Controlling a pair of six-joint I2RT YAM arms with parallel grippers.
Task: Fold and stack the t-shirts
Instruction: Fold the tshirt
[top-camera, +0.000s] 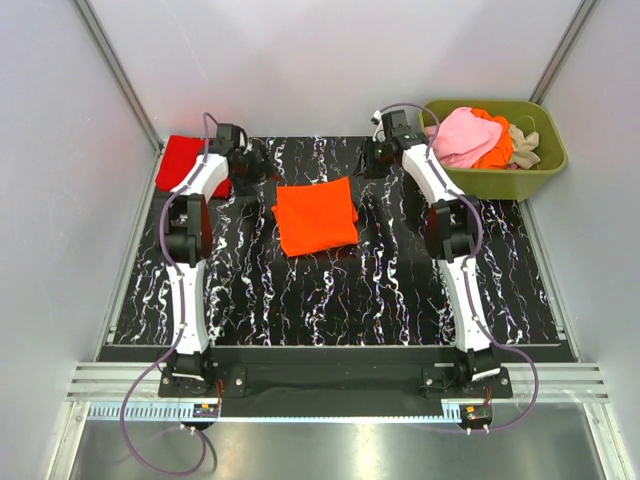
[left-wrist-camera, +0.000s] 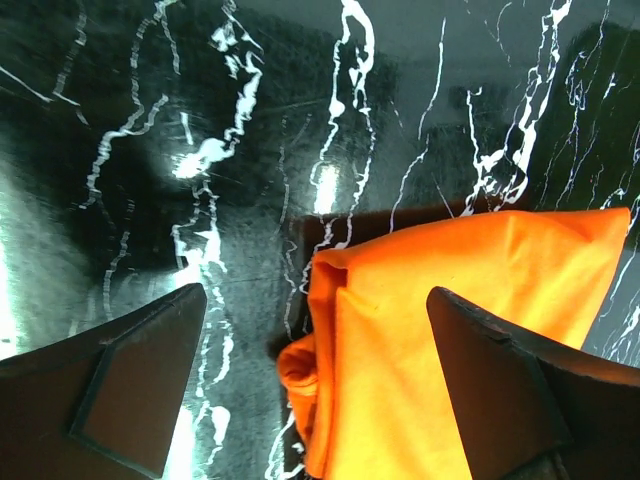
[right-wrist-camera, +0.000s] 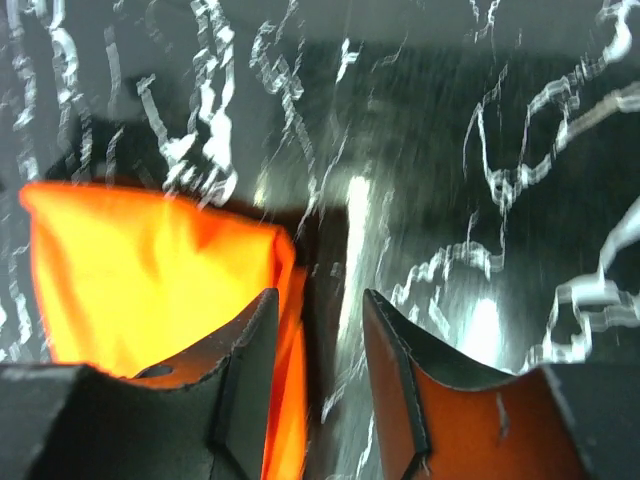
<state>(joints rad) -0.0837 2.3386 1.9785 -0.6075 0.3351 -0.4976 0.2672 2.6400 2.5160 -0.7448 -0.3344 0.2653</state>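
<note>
A bright orange t-shirt (top-camera: 315, 215) lies folded into a rough square on the black marbled mat (top-camera: 400, 290). A red t-shirt (top-camera: 185, 160) lies folded at the mat's back left corner. My left gripper (top-camera: 265, 170) hovers by the orange shirt's back left corner. In the left wrist view its jaws (left-wrist-camera: 315, 340) stand wide open above the shirt's folded edge (left-wrist-camera: 480, 300), holding nothing. My right gripper (top-camera: 375, 160) is off the shirt's back right corner. It (right-wrist-camera: 320, 320) is open, with the orange edge (right-wrist-camera: 130, 270) under its left finger and bare mat in the gap.
An olive-green tub (top-camera: 500, 185) stands at the back right, holding a pink shirt (top-camera: 465, 135), an orange one (top-camera: 497, 150) and a beige one (top-camera: 525, 145). White walls close in the back and both sides.
</note>
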